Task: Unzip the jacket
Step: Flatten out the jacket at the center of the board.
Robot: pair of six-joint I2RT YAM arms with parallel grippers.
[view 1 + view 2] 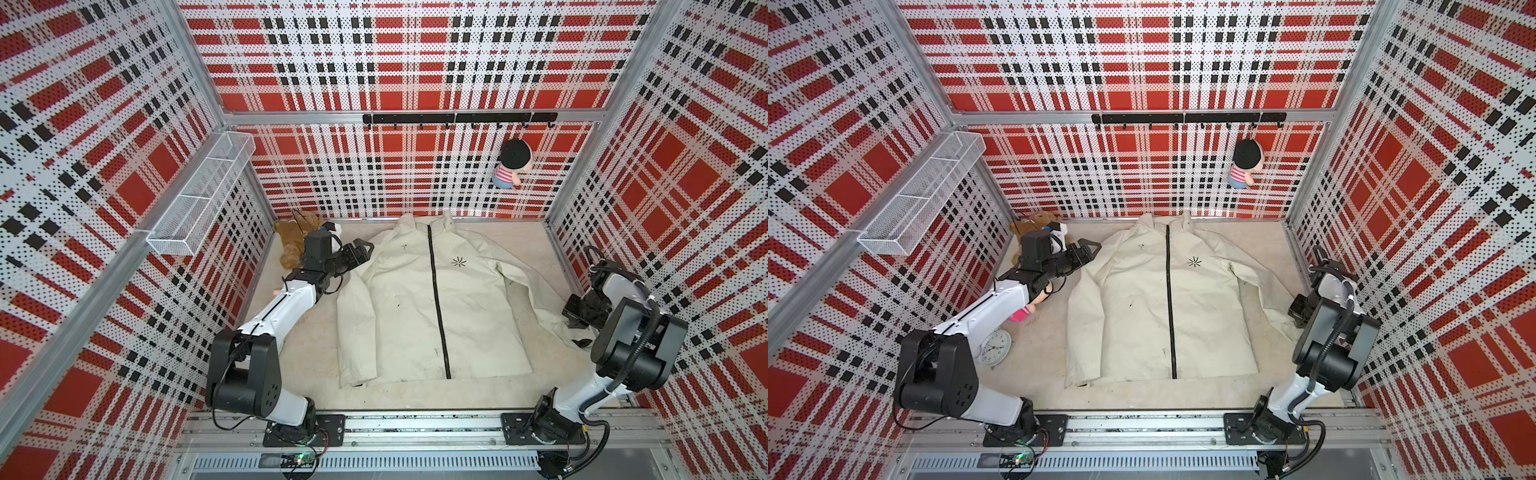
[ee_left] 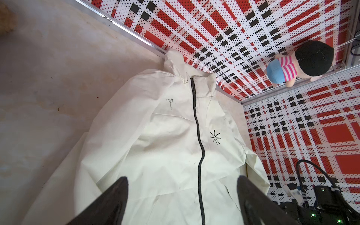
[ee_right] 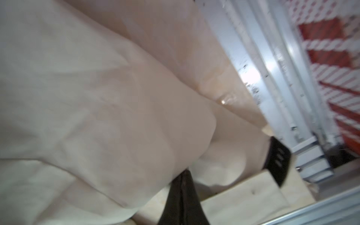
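The cream jacket (image 1: 399, 299) (image 1: 1133, 299) lies flat on the floor, front up, collar toward the back wall. Its black zipper (image 1: 438, 299) (image 2: 198, 136) runs closed from collar to hem, and a black starburst logo (image 1: 460, 262) marks the chest. My left gripper (image 1: 368, 248) (image 1: 1092, 247) (image 2: 182, 178) hovers open over the jacket's left shoulder, holding nothing. My right gripper (image 1: 575, 320) (image 1: 1298, 316) (image 3: 184, 172) is low at the end of the right sleeve (image 3: 97, 97). Its jaws are pressed together with the tips in the sleeve fabric. The zipper pull is too small to make out.
A brown teddy bear (image 1: 293, 241) lies in the back left corner. A clock (image 1: 994, 347) and a pink doll (image 1: 1021, 313) lie under my left arm. A striped doll (image 1: 512, 164) hangs from the hook rail (image 1: 457, 118). A wire basket (image 1: 199, 195) is mounted on the left wall.
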